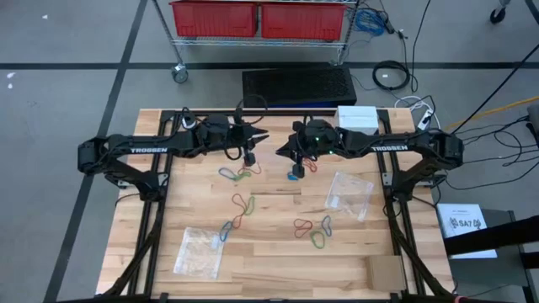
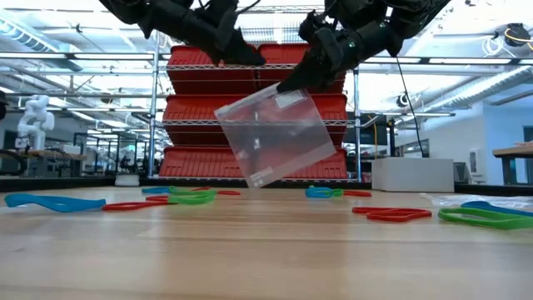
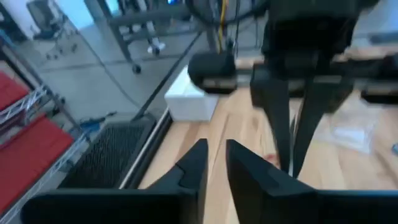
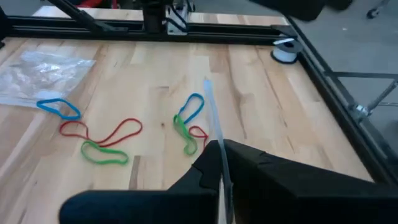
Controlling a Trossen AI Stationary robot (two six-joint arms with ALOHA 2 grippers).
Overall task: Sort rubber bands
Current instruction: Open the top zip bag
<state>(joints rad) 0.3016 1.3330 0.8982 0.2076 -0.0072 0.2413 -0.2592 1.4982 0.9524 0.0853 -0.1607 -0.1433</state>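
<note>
Rubber bands in red, blue and green lie loose on the wooden table: one cluster [image 1: 238, 174] below the left arm, a red one [image 1: 244, 204], a pair [image 1: 227, 227] and a group [image 1: 313, 229] nearer the front. A clear plastic bag [image 2: 275, 137] hangs above the table's middle, with my right gripper [image 2: 293, 83] shut on it. My left gripper [image 3: 214, 165] stands just left of it [image 2: 250, 58], its fingers slightly apart with nothing between them. My right gripper pinches the clear bag at its upper corner [image 2: 287, 90] between its two fingers, slanting down from the table's right. In its wrist view the bag's thin edge [image 4: 213, 134] runs out from between the shut fingers. The bag hangs tilted below the fingers, clear of the table.
Two more clear bags lie flat on the table, at the near left [image 1: 199, 251] and right of middle [image 1: 349, 192]. A white box [image 1: 357, 116] sits at the far right edge, a cardboard piece [image 1: 387, 271] at the near right corner. Red bins stand beyond the table.
</note>
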